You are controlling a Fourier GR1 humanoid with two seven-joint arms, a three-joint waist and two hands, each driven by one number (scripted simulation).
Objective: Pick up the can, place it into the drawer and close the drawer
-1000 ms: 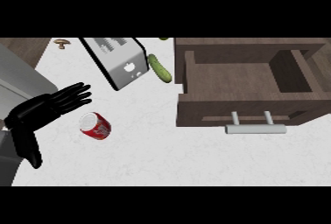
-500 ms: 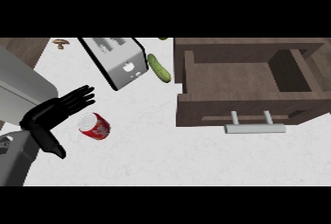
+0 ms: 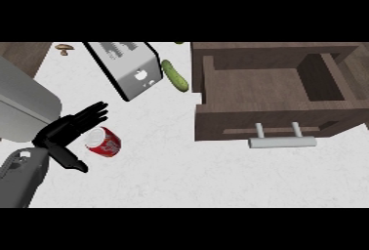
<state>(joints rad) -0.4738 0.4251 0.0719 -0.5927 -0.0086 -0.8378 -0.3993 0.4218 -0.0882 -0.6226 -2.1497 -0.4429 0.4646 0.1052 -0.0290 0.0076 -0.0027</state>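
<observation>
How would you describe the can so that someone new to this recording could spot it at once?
Start at the open wooden drawer with the metal handle at the right, then look across the white counter to the lower left. There the can stands upright right beside the left hand, whose fingers are straight. It is the only red thing, unlike the green cucumber farther up.

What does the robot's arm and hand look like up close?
Only one arm shows, at the view's lower left: a smooth grey forearm with rounded casing, ending in a black hand with slender fingers and a thumb. No cables are visible on it, only small dark marks near the wrist.
</observation>
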